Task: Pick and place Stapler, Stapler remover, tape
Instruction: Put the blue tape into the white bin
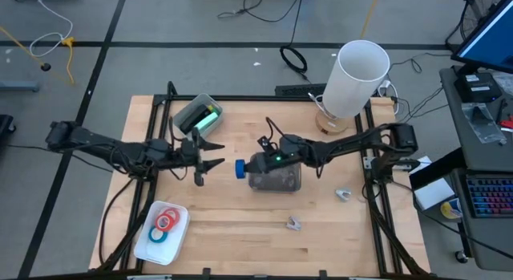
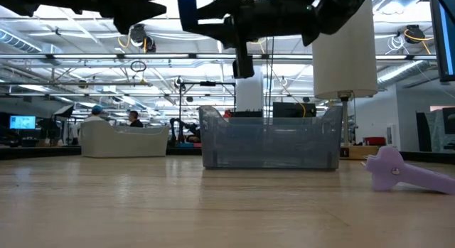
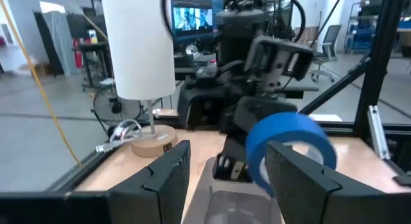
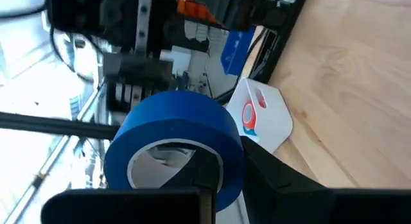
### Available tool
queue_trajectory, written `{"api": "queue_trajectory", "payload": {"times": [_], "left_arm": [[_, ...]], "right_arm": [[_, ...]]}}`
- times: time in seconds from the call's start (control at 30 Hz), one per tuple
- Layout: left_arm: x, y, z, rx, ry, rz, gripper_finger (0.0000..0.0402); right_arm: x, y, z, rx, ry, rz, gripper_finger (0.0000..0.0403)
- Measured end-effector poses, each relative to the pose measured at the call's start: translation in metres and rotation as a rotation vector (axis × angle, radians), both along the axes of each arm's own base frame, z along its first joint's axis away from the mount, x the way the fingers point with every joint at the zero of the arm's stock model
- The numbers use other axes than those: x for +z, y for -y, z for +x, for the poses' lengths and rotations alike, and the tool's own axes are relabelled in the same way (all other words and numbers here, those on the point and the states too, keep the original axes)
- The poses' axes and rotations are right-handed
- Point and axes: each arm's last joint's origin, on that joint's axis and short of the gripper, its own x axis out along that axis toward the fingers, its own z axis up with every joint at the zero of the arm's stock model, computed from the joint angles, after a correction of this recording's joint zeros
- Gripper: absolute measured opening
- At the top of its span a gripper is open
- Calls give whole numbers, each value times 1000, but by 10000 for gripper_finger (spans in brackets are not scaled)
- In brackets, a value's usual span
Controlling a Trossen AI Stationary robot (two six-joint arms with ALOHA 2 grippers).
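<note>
Right fingers: the right gripper (image 1: 243, 168) is pinched on a blue tape roll (image 1: 240, 168), one finger through its core in the right wrist view; it hangs above the desk (image 1: 240, 240), just beside the clear bin (image 1: 276, 181) on the side facing the left arm.
Left fingers: the left gripper (image 1: 210, 154) stands part open and holds nothing; its tips point at the blue roll from near by, not touching it.
Step in hand: judged a carry of the blue roll toward the clear bin, or a pass between the arms; which of the two I cannot tell.
Done so far: nothing can be made out inside the clear bin in the low view.
Left to do: the mint-green stapler (image 1: 207, 118) lies in a grey box (image 1: 195, 113) at the back left of the desk; three tape rolls (image 1: 163, 222), red and blue, sit in the white tray (image 1: 145, 244) at the front left; two small pale pieces (image 1: 343, 194) lie on the desk at the right, one perhaps the staple remover.
Hidden: the arm covers much of the bin from above; how far its floor is bare I cannot tell.
Hard to make out: which pale piece is the remover.
</note>
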Motion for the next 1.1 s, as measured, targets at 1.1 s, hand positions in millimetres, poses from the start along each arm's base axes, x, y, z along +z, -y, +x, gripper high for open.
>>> {"api": "queue_trajectory", "payload": {"times": [1.1], "left_arm": [[-12,4,36,57,-122,396,200]], "right_arm": [[-7,13,4,-51,-42,217,31]]}}
